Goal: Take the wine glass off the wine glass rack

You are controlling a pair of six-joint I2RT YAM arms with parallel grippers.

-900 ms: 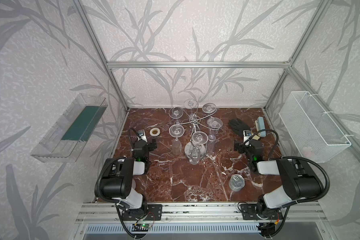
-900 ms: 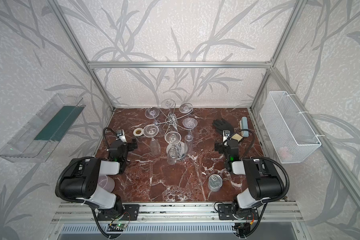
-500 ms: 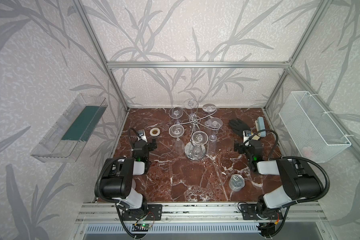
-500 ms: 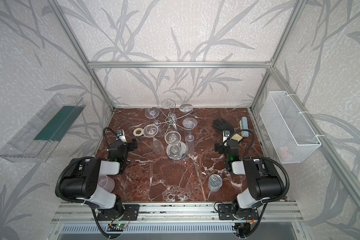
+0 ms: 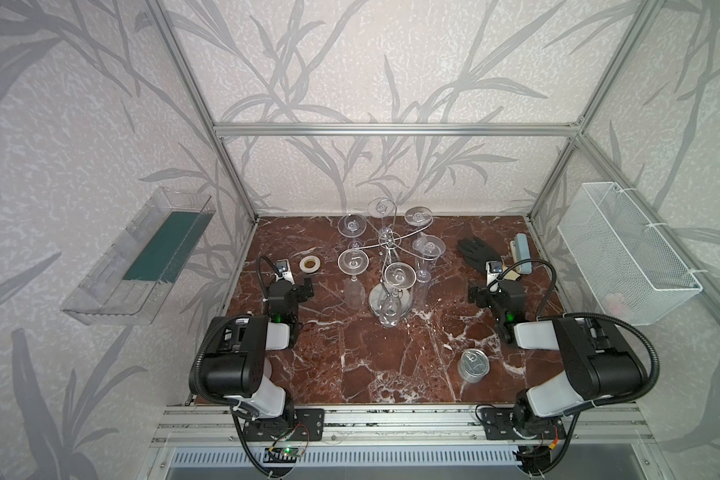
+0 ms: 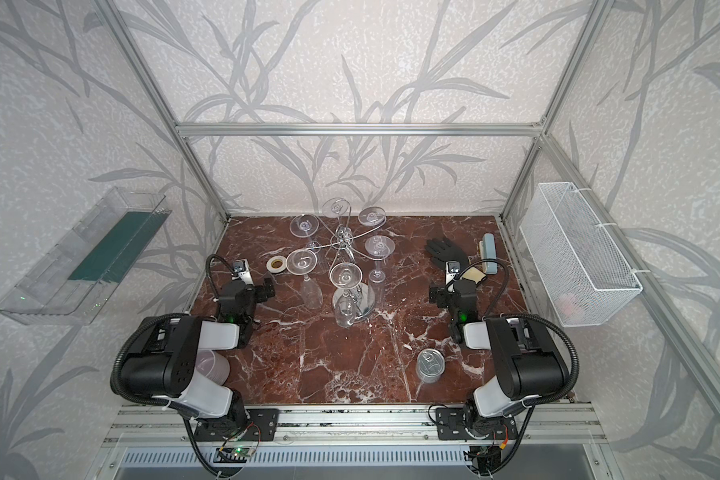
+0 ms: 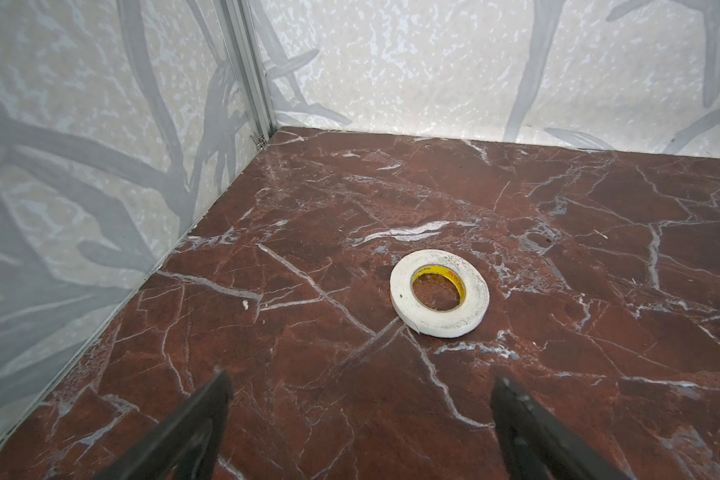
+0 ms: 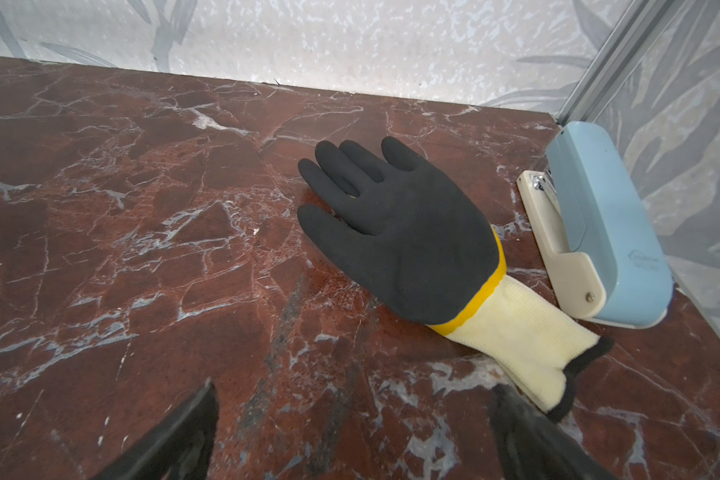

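The chrome wine glass rack [image 5: 387, 243] [image 6: 341, 241] stands mid-table at the back, and several clear wine glasses hang upside down from its curled arms. The nearest wine glass [image 5: 399, 275] [image 6: 344, 275] hangs at the front over the mirrored base. My left gripper [image 5: 306, 286] [image 6: 269, 286] rests open to the left of the rack, apart from it. My right gripper [image 5: 474, 295] [image 6: 435, 296] rests open to its right. In the wrist views both the left gripper [image 7: 360, 386] and the right gripper [image 8: 352, 392] show spread, empty jaws over bare marble. Rack and glasses are outside both wrist views.
A white tape roll [image 5: 309, 263] [image 7: 439, 291] lies ahead of the left gripper. A black and yellow glove [image 5: 476, 253] [image 8: 404, 232] and a blue stapler [image 5: 521, 257] [image 8: 599, 232] lie ahead of the right gripper. A tin can [image 5: 473, 365] stands front right. A wire basket [image 5: 624, 253] hangs on the right wall.
The bowl of the front hanging glass appears to sway slightly. Neither arm has moved and both grippers stay open.
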